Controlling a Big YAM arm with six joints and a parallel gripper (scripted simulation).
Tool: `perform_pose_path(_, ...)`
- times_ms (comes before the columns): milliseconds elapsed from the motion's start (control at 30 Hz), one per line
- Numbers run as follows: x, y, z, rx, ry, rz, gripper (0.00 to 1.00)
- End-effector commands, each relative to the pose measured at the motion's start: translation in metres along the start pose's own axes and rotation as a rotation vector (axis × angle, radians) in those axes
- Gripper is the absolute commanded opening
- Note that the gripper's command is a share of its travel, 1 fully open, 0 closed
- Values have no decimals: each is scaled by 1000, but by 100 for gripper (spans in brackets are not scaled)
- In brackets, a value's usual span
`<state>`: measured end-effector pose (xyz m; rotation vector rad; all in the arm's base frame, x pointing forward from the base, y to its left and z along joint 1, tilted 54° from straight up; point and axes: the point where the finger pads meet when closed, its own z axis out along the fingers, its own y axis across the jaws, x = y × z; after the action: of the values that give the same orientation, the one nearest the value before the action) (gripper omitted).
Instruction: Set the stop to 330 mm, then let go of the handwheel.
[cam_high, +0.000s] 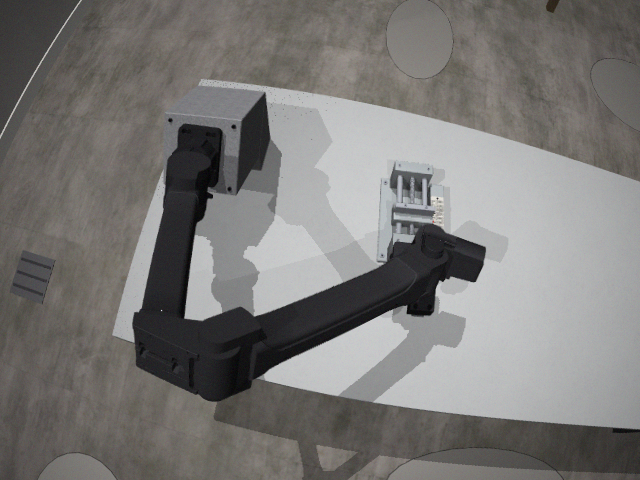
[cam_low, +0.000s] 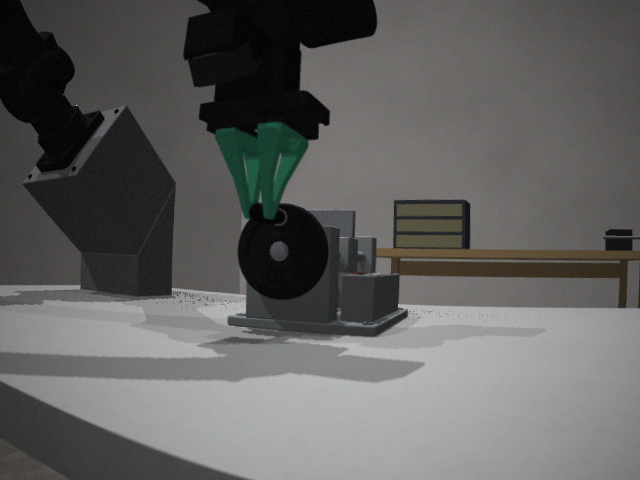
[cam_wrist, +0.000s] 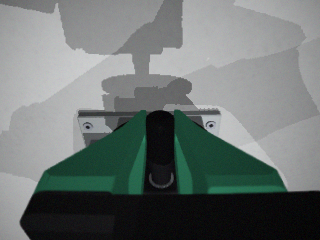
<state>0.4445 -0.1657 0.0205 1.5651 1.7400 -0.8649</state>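
Note:
The black handwheel (cam_low: 305, 263) stands upright on the front of the grey stop unit in the exterior view. Its black crank knob (cam_wrist: 160, 142) is at the wheel's top, slightly left of the hub. My gripper (cam_low: 258, 212) (cam_wrist: 160, 119) points down, its green fingers shut on the knob from both sides. In the top view the arm hides the wheel and fingers. The stop carriage (cam_high: 413, 210) sits across the rods, around the middle of the unit. A pale scale (cam_high: 438, 206) runs beside it, with a small red mark near the carriage; its numbers are too small to read.
The unit's base plate (cam_high: 383, 217) (cam_low: 305, 325) lies on the white table (cam_high: 542, 284) (cam_low: 465, 403). The arm's grey pedestal (cam_high: 217, 103) (cam_low: 124, 206) stands to the left. A wooden bench (cam_low: 506, 254) with a drawer box (cam_low: 429, 224) stands in the background.

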Motion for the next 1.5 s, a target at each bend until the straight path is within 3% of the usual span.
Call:
perform_pose_path(0, -5, -10, -4, -8, 3, 1, 6)
perform_pose_path(933, -3, -30, 12, 12, 0, -7, 6)
perform_pose_path(1200, -6, -32, 14, 0, -1, 3, 6)
perform_pose_path(1467, -1, -43, 22, 17, 3, -16, 6)
